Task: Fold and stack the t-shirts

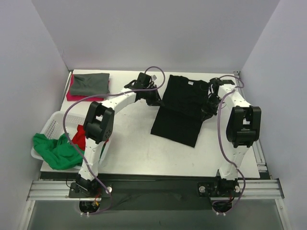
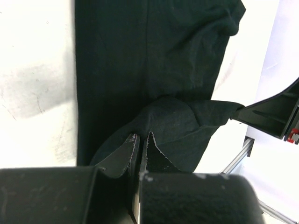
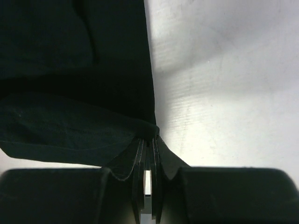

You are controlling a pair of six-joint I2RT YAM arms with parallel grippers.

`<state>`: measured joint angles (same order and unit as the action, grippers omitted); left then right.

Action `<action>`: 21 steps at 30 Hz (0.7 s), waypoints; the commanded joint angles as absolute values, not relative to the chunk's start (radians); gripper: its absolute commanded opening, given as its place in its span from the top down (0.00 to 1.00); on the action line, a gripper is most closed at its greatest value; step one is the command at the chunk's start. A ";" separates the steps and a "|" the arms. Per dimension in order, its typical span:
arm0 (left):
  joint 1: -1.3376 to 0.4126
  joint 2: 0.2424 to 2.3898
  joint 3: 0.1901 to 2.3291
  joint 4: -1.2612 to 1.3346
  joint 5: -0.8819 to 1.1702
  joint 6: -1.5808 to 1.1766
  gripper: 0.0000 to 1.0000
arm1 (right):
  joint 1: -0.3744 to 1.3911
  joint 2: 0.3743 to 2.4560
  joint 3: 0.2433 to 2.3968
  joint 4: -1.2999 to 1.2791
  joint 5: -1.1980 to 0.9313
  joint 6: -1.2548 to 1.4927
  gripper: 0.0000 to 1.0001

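While we look down from above, the black t-shirt (image 1: pixel 180 112) lies on the far half of the white table (image 1: pixel 139 153), between our two arms. The left gripper (image 1: pixel 154 98) sits at the shirt's left edge and the right gripper (image 1: pixel 209 104) at its right edge. From this height we cannot make out how the jaws stand. In the far left corner a grey-green t-shirt (image 1: pixel 91 82) rests on top of a pink-red t-shirt (image 1: pixel 76 97). Nearer on the left stands a white perforated basket (image 1: pixel 52 123). A green t-shirt (image 1: pixel 57 151) is draped over its near rim, and a red t-shirt (image 1: pixel 79 136) shows beside it, partly hidden by the left arm.

From the left wrist, we see the left gripper's fingers (image 2: pixel 119 156) drawn almost together, pinching a fold of the black cloth at their tips. That fold rises as a ridge above the rest of the shirt, which spreads flat on the table beyond. At the right, a corner of the cloth runs to a dark angular part that we cannot identify for certain.

From the right wrist, the right gripper's fingers (image 3: pixel 166 156) are also nearly closed, clamped on the shirt's edge. Black cloth fills the left of this view and bare table the right.
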<state>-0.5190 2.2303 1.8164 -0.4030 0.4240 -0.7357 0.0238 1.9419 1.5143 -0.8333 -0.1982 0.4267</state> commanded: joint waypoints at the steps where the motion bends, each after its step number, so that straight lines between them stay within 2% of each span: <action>1: -0.503 2.243 1.888 -0.388 0.417 -0.715 1.00 | 0.012 1.995 1.603 -0.874 -0.186 0.405 1.00; 2: -0.500 2.247 1.894 -0.391 0.413 -0.716 0.95 | 0.011 2.009 1.623 -0.874 -0.189 0.403 1.00; 3: -0.499 2.250 1.899 -0.393 0.402 -0.719 0.72 | 0.006 2.022 1.641 -0.876 -0.204 0.405 1.00; 5: -0.492 2.246 1.911 -0.388 0.390 -0.724 0.49 | 0.002 2.040 1.689 -0.876 -0.225 0.414 0.73; 7: -0.494 2.224 1.907 -0.385 0.361 -0.704 0.31 | 0.003 2.028 1.715 -0.874 -0.250 0.426 0.47; 11: -0.508 2.143 1.788 -0.364 0.325 -0.654 0.24 | 0.002 1.973 1.701 -0.876 -0.242 0.426 0.36; 21: -0.518 1.934 1.415 -0.335 0.314 -0.589 0.31 | 0.052 1.769 1.415 -0.841 -0.275 0.431 0.39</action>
